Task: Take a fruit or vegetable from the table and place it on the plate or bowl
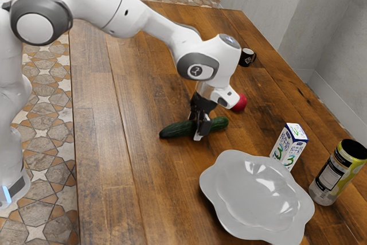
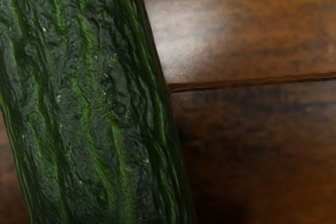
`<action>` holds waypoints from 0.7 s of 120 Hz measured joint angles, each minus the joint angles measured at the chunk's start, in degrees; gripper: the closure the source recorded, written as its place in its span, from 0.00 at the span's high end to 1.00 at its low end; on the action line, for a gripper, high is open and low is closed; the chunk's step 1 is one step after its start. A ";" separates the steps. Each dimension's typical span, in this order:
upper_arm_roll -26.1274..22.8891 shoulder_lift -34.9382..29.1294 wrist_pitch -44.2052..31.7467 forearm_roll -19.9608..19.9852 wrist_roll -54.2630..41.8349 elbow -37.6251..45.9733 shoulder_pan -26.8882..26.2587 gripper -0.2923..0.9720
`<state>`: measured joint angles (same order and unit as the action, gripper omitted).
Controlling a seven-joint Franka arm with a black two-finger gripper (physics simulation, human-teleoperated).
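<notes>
My tool [image 1: 200, 125] points straight down at the desk [image 1: 132, 159]; its two fingers straddle the middle of the cucumber [image 1: 175, 130] and are still open around it, not yet pinching it; the cucumber lies flat on the desk, with one end sticking out toward the exterior view's left and the other toward its right.

In the wrist view the cucumber [image 2: 79, 108] sits directly under my hand; its skin is dark green, wrinkled and bumpy, with paler green ridges running lengthwise and small yellowish specks; beside it the desk [image 2: 252, 35] shows glossy brown planks with a seam between two boards.

Just behind my hand lies a red round fruit [image 1: 241, 102], partly hidden by the wrist; the white scalloped plate [image 1: 229, 210] stands near the cucumber, toward the front edge of the desk; a white, blue and green carton [image 1: 289, 144] stands upright just beside the plate's far rim; a yellow-labelled jar [image 1: 338, 170] with a black lid stands to the right of the carton in the exterior view; a small black object [image 1: 248, 57] rests well apart, near the wall.
</notes>
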<state>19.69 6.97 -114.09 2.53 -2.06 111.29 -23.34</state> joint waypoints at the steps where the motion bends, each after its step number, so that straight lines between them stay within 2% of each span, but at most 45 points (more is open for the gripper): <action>1: 0.00 0.03 -0.02 0.01 0.01 0.00 0.00 0.77; 24: 0.00 0.59 -0.43 0.10 0.17 0.07 0.03 0.77; 49: 0.00 -0.16 -0.99 -0.26 0.31 0.26 0.00 0.47; 60: -0.06 -0.81 -1.32 -1.30 0.39 0.07 0.03 0.43; 84: -0.40 -3.57 -1.36 -2.35 0.34 -0.71 0.06 0.41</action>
<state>19.29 3.40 -115.45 0.18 -1.72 110.58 -23.28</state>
